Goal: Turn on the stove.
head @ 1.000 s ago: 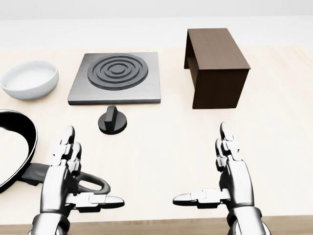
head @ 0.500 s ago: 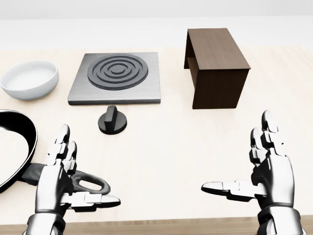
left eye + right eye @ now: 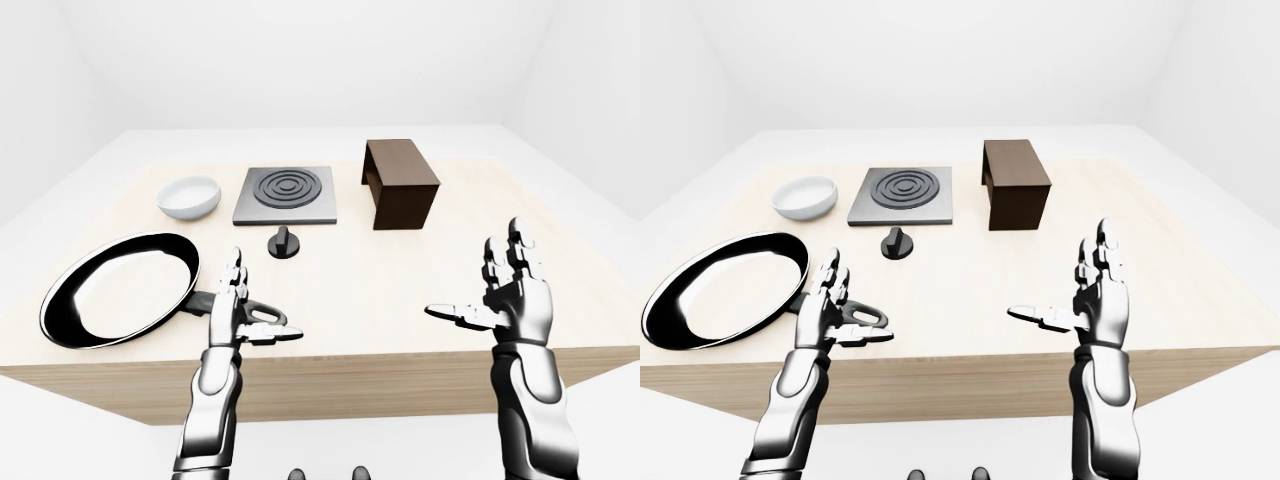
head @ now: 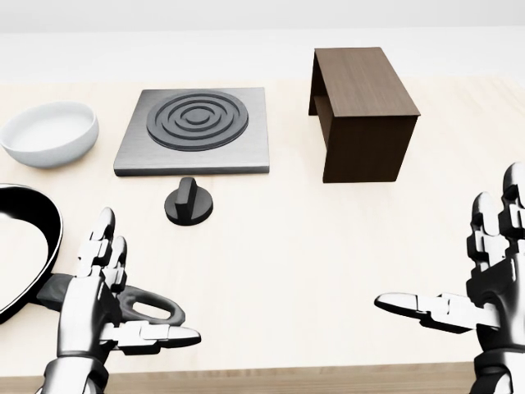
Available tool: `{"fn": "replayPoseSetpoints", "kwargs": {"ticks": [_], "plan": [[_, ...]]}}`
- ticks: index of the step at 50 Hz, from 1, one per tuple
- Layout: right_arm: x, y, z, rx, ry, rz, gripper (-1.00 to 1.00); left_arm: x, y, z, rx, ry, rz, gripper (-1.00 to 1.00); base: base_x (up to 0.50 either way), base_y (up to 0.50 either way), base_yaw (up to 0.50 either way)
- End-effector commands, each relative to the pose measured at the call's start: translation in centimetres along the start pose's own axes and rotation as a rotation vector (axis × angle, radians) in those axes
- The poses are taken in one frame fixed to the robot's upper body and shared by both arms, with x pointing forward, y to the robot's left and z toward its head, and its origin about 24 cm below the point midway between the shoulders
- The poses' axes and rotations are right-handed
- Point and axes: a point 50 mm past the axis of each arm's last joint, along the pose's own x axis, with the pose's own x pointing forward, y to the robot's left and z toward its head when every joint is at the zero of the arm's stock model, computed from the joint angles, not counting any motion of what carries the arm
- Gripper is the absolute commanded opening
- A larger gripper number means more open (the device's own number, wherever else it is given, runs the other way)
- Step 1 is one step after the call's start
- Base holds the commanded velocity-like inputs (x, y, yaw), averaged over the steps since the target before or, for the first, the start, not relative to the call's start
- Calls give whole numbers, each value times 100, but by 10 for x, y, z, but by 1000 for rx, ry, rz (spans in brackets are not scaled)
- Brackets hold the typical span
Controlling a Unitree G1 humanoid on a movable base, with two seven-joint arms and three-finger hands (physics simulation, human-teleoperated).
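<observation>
The grey stove plate (image 4: 195, 131) with dark concentric burner rings lies at the upper middle of the head view. Its black round knob (image 4: 189, 203) with an upright bar sits on the table just below the plate. My left hand (image 4: 102, 304) is open, fingers spread, at the lower left, well below the knob and over the pan handle. My right hand (image 4: 480, 283) is open at the lower right edge, far from the knob. Neither hand touches anything.
A black frying pan (image 3: 115, 300) lies at the left, its looped handle (image 4: 152, 308) by my left hand. A white bowl (image 4: 49, 133) stands left of the stove. A dark brown wooden box (image 4: 361, 111) stands right of it. The table's near edge (image 3: 350, 365) runs under both hands.
My right hand has moved to the right and slightly up, away from the middle. My left hand has barely moved. The knob and other things have not moved.
</observation>
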Motion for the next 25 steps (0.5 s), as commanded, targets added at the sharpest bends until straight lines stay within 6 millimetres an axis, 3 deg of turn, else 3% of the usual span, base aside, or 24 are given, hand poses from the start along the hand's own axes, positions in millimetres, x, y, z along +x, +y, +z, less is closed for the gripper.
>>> {"fn": "replayPoseSetpoints", "kwargs": {"ticks": [1,13,25], "plan": [[-1,0,5,7,-19,11,100,0,-1,-5,1,7,0,100,0,0,0],[-1,7,3,2,-11,58,100,1,-2,-7,8,11,0,100,0,0,0],[-2,7,5,5,-19,66,100,1,-2,-8,11,10,2,100,17,0,0]]}}
